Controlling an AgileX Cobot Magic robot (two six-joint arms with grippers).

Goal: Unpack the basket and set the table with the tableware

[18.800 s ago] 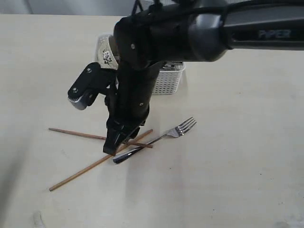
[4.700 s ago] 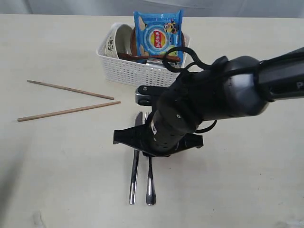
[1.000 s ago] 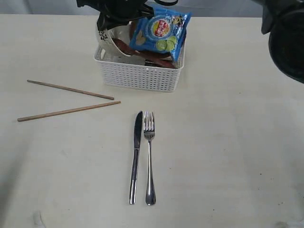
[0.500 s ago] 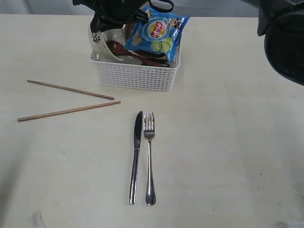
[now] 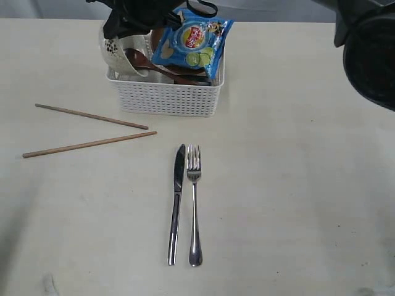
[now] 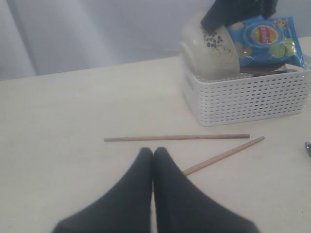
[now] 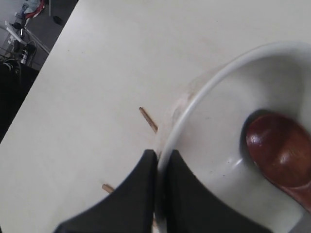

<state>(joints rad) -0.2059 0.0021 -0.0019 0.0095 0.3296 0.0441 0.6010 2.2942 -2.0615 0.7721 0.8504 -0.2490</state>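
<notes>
The bowl point(image 7: 218, 145) and spoon point(image 7: 279, 155) run off the right wrist view's edge — chips bag point(image 5: 188, 40) hides some basket point(image 5: 163, 98) contents.

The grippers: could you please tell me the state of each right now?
Left gripper: shut, holding nothing.
Right gripper: shut on the bowl, at its rim.

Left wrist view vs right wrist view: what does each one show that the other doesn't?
Left wrist only: the basket, chips bag, the patterned outside of the bowl, and the shut left gripper. Right wrist only: the spoon lying inside the bowl, and the right gripper pinching the bowl's rim up close. Both: bowl, chopsticks, table.
</notes>
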